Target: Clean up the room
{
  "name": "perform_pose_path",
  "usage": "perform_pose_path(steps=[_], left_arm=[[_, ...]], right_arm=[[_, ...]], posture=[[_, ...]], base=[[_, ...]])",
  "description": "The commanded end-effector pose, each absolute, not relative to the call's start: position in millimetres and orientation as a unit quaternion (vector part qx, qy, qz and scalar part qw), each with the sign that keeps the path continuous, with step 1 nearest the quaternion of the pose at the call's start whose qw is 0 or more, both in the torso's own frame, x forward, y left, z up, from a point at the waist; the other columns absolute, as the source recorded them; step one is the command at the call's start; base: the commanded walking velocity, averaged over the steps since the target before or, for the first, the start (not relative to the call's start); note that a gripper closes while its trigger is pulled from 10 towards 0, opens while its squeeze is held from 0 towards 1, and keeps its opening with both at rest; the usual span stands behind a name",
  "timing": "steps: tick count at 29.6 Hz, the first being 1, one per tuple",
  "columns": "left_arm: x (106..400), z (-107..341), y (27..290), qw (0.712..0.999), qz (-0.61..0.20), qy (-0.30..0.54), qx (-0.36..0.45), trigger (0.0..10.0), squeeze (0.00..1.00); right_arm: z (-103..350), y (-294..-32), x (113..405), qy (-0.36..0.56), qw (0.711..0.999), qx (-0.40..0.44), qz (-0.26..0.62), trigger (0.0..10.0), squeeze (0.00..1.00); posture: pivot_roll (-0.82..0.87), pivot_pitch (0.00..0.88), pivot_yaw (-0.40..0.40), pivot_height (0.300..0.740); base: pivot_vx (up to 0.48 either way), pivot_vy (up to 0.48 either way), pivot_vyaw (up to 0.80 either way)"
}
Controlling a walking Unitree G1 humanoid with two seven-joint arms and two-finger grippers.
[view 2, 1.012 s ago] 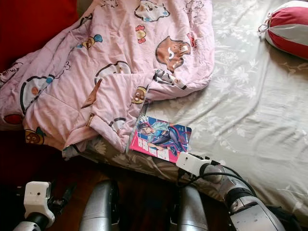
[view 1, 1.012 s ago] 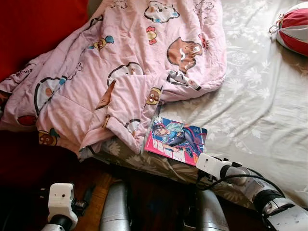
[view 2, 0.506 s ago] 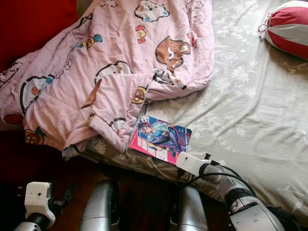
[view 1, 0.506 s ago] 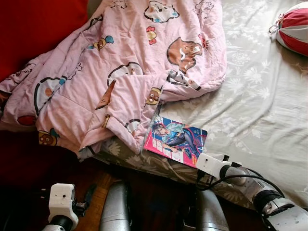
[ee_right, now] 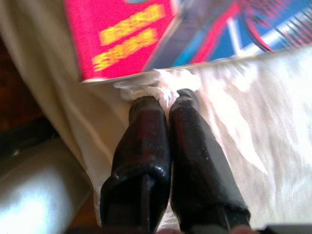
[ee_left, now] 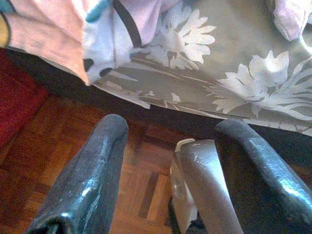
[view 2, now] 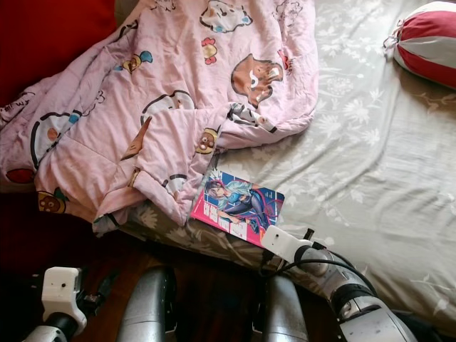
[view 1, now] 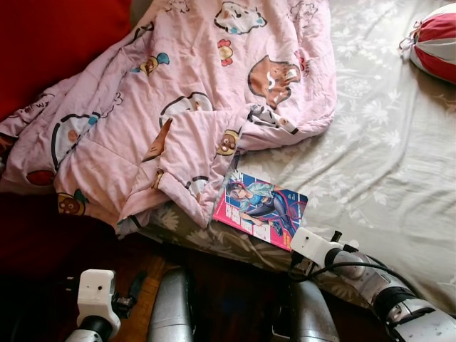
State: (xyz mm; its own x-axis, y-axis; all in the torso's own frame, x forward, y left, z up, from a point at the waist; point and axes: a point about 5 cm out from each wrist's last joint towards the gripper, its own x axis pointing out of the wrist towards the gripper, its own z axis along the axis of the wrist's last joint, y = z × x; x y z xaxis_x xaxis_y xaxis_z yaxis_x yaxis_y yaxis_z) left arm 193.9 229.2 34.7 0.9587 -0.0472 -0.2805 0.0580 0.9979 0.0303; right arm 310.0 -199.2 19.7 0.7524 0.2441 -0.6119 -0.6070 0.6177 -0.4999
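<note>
A comic book [view 1: 261, 207] with a pink and blue cover lies on the bed near its front edge, partly tucked under the pink cartoon blanket [view 1: 178, 100]. My right gripper [ee_right: 165, 97] is shut, and its tips pinch a crumpled piece of clear, whitish plastic right at the book's [ee_right: 146, 29] near edge. The right wrist [view 1: 313, 247] sits just below the book's lower right corner. My left gripper [ee_left: 173, 124] hangs open, low beside the bed over the wooden floor, with nothing between its fingers. The left wrist [view 1: 97, 298] is at the bottom left.
The grey flowered sheet [view 1: 385, 142] covers the bed on the right. A red and white striped cushion [view 1: 436, 43] lies at the far right corner. A red surface [view 1: 50, 43] borders the blanket on the left. My legs [view 1: 173, 306] stand on dark parquet floor [ee_left: 44, 146].
My right wrist has stayed put, still at the book's corner. The left wrist has drifted slightly. The book and blanket have not moved.
</note>
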Motion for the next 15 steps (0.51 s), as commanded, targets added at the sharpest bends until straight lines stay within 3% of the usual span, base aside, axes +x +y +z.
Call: perform_pose_path(steps=[1, 6, 10, 15], left_arm=[[192, 21, 228, 0.986, -0.024, 0.163, 0.023, 10.0, 0.00], [199, 16, 227, 0.986, -0.022, 0.165, 0.019, 10.0, 0.00], [208, 3, 232, 0.984, 0.003, 0.179, 0.008, 10.0, 0.00], [210, -1, 235, 0.983, 0.011, 0.185, 0.006, 10.0, 0.00]], right_arm=[[12, -210, 301, 0.268, 0.887, -0.314, 0.208, 0.0, 0.00], [12, -221, 298, 0.263, 0.906, -0.286, 0.169, 0.0, 0.00], [1, -239, 274, 0.233, 0.961, -0.130, 0.074, 0.0, 0.00], [-4, -244, 264, 0.226, 0.969, -0.087, 0.043, 0.0, 0.00]], posture=[[0.23, 0.229, -0.023, 0.607], [0.22, 0.190, -0.033, 0.607], [0.20, 0.043, -0.048, 0.607], [0.20, 0.014, -0.046, 0.607]], base=[[0.000, 0.000, 0.00], [0.000, 0.000, 0.00], [0.000, 0.000, 0.00], [0.000, 0.000, 0.00]])
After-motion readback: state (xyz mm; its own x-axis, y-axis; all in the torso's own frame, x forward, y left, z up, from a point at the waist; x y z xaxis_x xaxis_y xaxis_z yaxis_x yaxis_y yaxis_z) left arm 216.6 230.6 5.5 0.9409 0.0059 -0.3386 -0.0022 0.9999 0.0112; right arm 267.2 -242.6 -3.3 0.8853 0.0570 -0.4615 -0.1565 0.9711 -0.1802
